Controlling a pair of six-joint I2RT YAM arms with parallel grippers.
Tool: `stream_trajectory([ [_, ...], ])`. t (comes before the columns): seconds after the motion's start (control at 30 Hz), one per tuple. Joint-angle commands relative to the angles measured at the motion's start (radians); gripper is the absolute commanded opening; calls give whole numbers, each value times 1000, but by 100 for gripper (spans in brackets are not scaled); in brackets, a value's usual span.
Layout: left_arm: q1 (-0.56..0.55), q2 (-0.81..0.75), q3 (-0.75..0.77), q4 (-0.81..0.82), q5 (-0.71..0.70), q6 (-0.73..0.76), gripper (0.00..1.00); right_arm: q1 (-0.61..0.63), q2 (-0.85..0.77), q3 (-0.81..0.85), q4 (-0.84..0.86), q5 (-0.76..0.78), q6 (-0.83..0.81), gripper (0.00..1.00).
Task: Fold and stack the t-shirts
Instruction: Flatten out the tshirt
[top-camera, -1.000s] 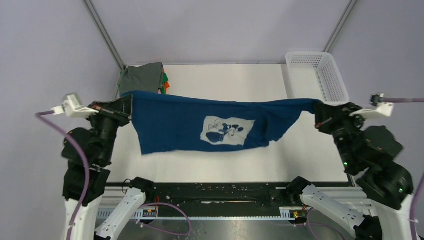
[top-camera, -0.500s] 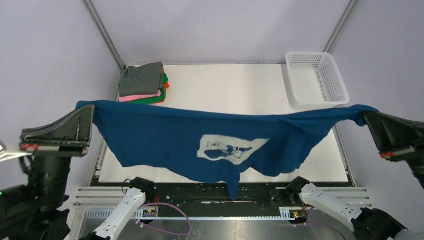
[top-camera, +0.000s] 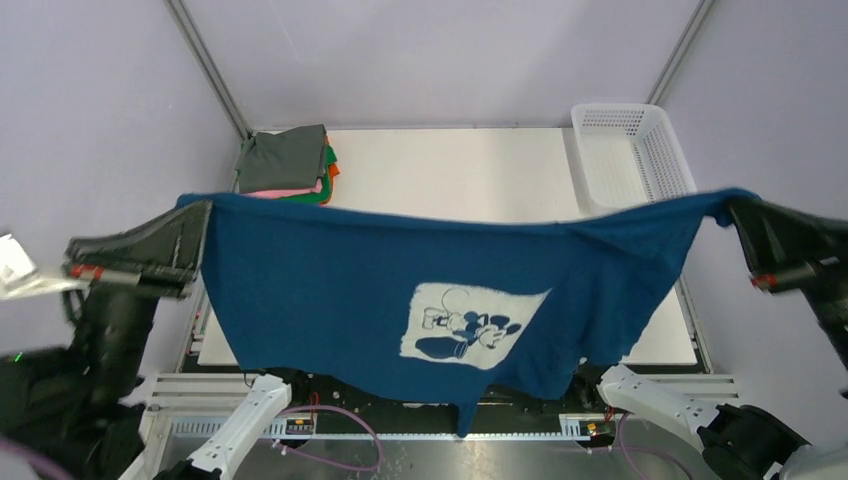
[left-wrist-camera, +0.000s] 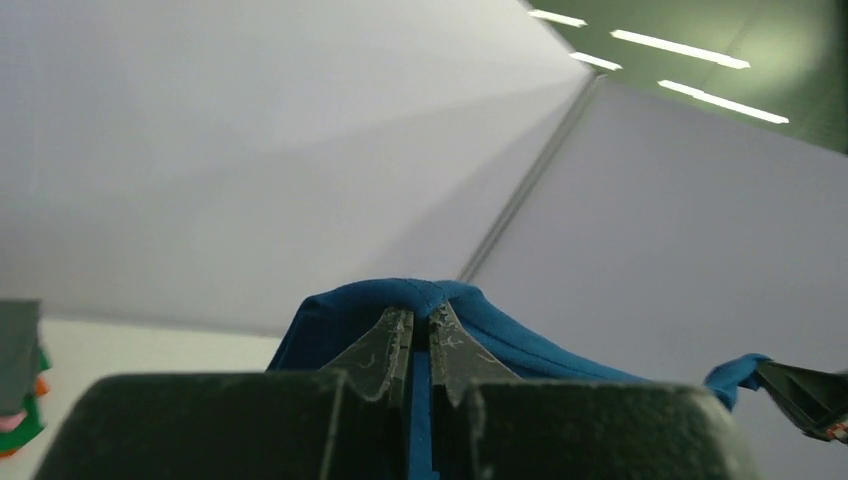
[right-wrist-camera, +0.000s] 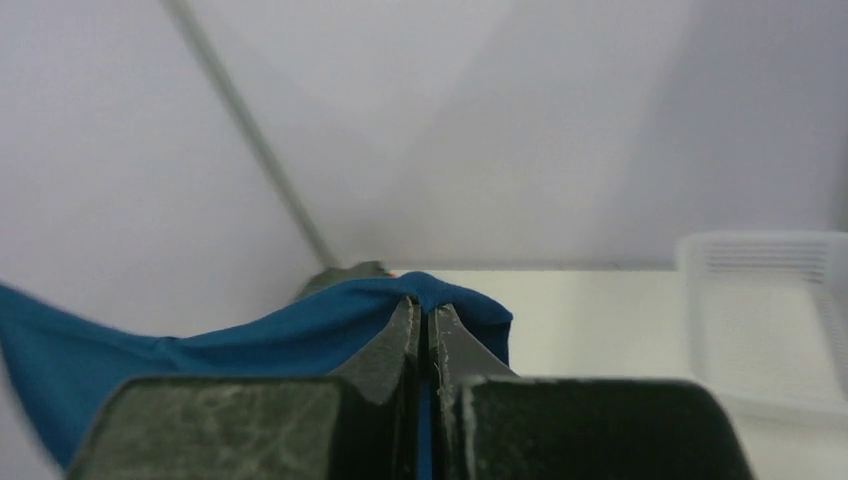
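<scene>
Lift has progressed: we now hold the dark blue t-shirt high above the table, wider and flatter than a second ago. Both the left gripper and the right gripper stay clamped on one upper corner each. We judge it ready for laying flat.

1. The near half of the table is screened by the dark blue t-shirt, which is stretched in the air between the left gripper and the right gripper.
2. The far left corner is taken up by the stack of folded t-shirts.
3. The far right corner is taken up by the white basket.
4. Open tabletop is left between the stack and the basket.
</scene>
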Motion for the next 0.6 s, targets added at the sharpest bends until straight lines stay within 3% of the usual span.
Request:
stream_trajectory([
  [0.0, 6, 146, -82, 31, -161, 39, 0, 2, 106, -161, 183, 384, -164, 0],
  [0.1, 5, 248, -192, 58, -319, 55, 0, 2, 127, -389, 401, 630, -301, 0],
  [0.2, 6, 387, -286, 108, -532, 72, 0, -21, 176, -594, 667, 730, -424, 0],
  [0.4, 58, 747, -373, 296, -494, 79, 0, -239, 366, -751, 690, 446, -190, 0],
  [0.57, 93, 1135, -188, 282, -415, 81, 0, -311, 585, -774, 742, 263, -111, 0],
])
